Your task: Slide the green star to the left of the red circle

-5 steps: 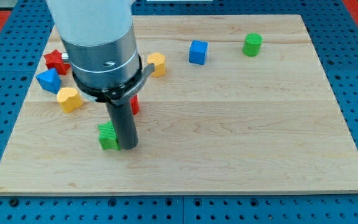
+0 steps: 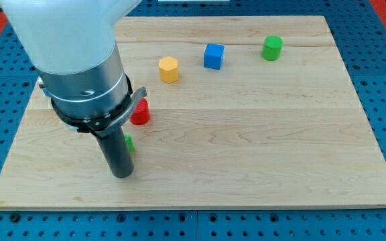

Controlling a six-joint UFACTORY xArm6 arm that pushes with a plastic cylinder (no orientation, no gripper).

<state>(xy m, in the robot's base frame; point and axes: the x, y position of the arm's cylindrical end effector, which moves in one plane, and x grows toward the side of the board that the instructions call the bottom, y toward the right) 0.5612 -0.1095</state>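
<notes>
Green star peeks beside my tip; red circle above.

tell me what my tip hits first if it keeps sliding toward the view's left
Probably nothing on the board: your tip sits at the view's lower left with the green star mostly hidden just behind the rod, and no block shows left of it. The arm hides part of that side, though.
</notes>
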